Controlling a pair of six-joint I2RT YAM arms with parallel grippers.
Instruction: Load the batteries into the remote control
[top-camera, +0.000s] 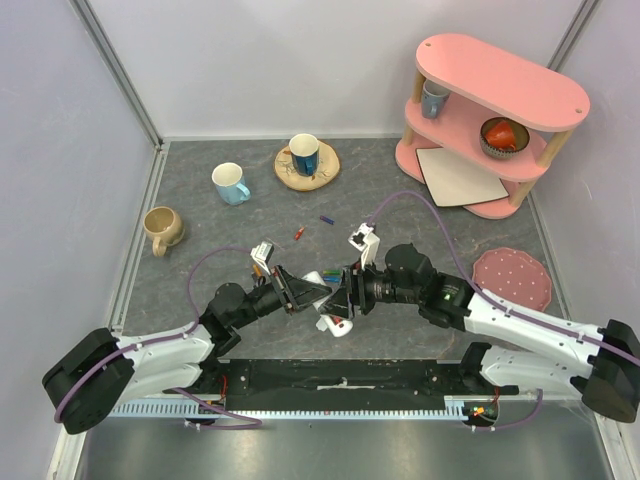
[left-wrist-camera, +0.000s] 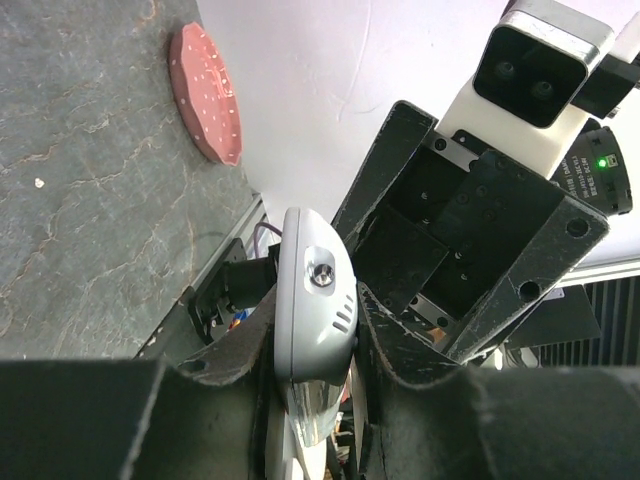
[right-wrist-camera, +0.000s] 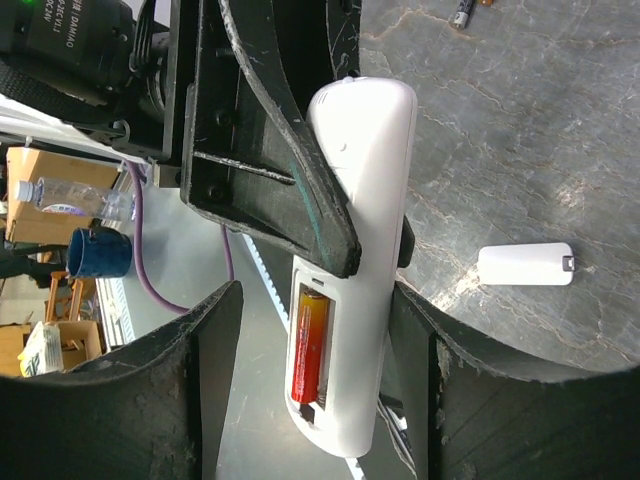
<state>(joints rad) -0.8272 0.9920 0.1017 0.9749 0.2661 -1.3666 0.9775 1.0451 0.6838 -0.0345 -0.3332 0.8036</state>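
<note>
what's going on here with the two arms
The left end effector is clamped on the white remote control, whose battery bay is uncovered. One battery sits in the bay. The right end effector stands open around the remote. The cover lies on the table, and a red battery and a blue battery lie loose farther back.

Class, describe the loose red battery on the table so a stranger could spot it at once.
Find the wooden coaster with the blue cup at the back of the grey table. Just nearer the arms lie two tiny cylinders. The red battery is the left one; its neighbour, the blue battery, is darker and farther back.
</note>
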